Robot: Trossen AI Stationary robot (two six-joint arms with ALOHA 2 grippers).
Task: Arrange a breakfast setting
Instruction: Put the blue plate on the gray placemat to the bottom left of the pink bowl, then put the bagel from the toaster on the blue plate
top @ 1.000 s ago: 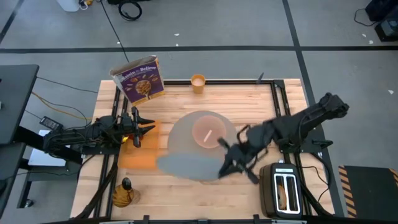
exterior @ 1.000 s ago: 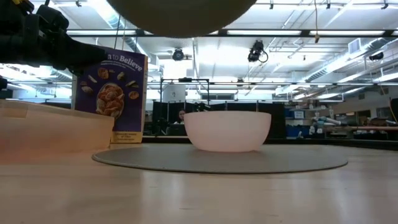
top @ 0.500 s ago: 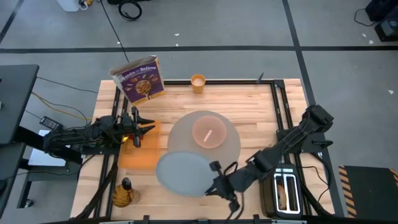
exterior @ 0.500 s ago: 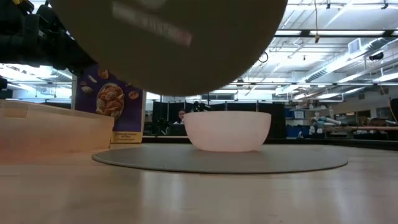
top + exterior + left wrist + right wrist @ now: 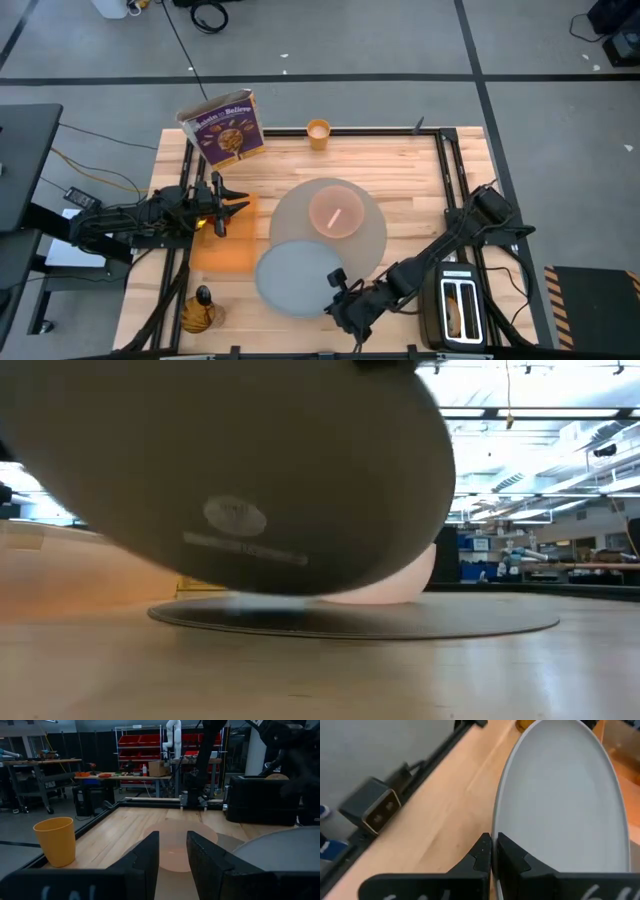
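The right gripper was pinched tight on the near rim of the plate, its fingers closed with the rim's edge between them. In the high view that gripper sat near the table's front edge, just left of the toaster, and the plate hung ahead of it, overlapping the front edge of the mat. From the low view the plate appeared raised above the wood, showing its underside, so it was not yet set down.

The bowl stood on the mat, and the cup stood well apart at the far edge. The left gripper waited over the orange bin, its fingers parted and empty.

The step in hand looked to be placing the plate. The next move probably called for lowering it level until it rested flat, choosing whether on the mat or beside it, then letting go without nudging the bowl.
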